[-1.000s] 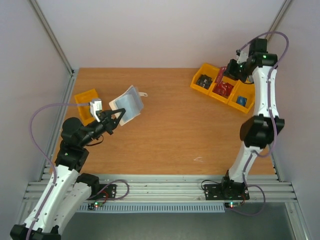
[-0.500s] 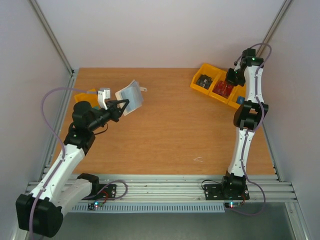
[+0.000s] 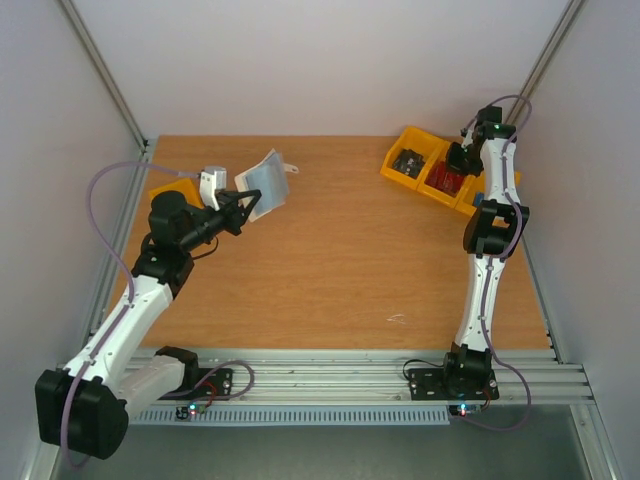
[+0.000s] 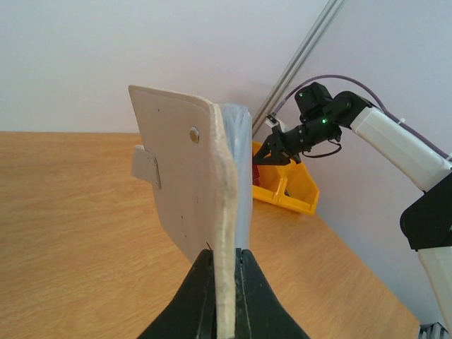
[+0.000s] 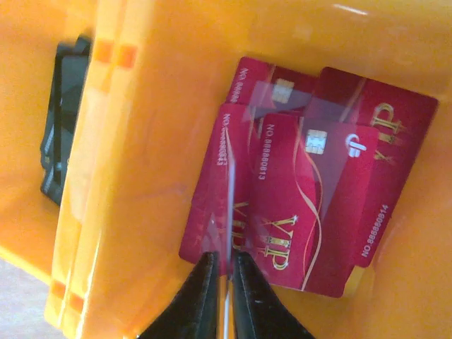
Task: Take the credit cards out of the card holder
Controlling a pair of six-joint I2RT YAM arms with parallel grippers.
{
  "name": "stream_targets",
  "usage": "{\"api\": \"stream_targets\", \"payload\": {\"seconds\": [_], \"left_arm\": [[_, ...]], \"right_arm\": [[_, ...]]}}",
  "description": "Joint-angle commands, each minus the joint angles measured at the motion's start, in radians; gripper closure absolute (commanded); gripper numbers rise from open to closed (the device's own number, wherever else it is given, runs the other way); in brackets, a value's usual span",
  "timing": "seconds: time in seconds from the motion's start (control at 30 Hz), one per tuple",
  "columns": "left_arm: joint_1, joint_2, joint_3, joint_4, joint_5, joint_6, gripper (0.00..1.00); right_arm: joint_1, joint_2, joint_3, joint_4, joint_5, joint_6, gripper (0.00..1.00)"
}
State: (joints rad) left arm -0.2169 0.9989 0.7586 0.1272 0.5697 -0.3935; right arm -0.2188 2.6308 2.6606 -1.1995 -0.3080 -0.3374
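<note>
Your left pincer (image 3: pixel 243 204) grips the card holder (image 3: pixel 267 180) at ten o'clock; only right wrist view shows right pincer (image 5: pixel 224 272) pinching a thin card (image 5: pixel 229 212).

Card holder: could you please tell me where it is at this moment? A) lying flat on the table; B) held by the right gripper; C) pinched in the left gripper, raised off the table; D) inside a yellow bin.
C: the left wrist view shows the card holder clamped edge-on in the left gripper, above the table; the right gripper pinches only a thin card over a yellow bin.
</note>
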Motion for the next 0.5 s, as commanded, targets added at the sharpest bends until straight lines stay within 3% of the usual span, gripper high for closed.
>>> {"api": "stream_targets", "payload": {"seconds": [0.0,0.07,0.13,0.3,0.47], "left_arm": [[0.005,-0.002,0.034,0.085,-0.010,0.050,1.00],[0.005,-0.003,0.029,0.088,-0.011,0.058,1.00],[0.005,-0.008,0.021,0.093,-0.011,0.062,1.00],[0.005,-0.040,-0.001,0.093,-0.002,0.065,1.00],[0.006,-0.069,0.013,0.062,0.047,0.047,1.00]], "right_arm": [[-0.003,0.007,0.031,0.037,0.081,0.036,0.85],[-0.003,-0.011,0.033,0.038,0.115,0.031,0.68],[-0.001,-0.057,0.033,0.044,0.158,0.015,0.59],[0.045,-0.193,0.030,0.057,0.232,-0.025,0.55],[0.190,-0.353,-0.045,0.045,0.118,-0.072,0.53]]}}
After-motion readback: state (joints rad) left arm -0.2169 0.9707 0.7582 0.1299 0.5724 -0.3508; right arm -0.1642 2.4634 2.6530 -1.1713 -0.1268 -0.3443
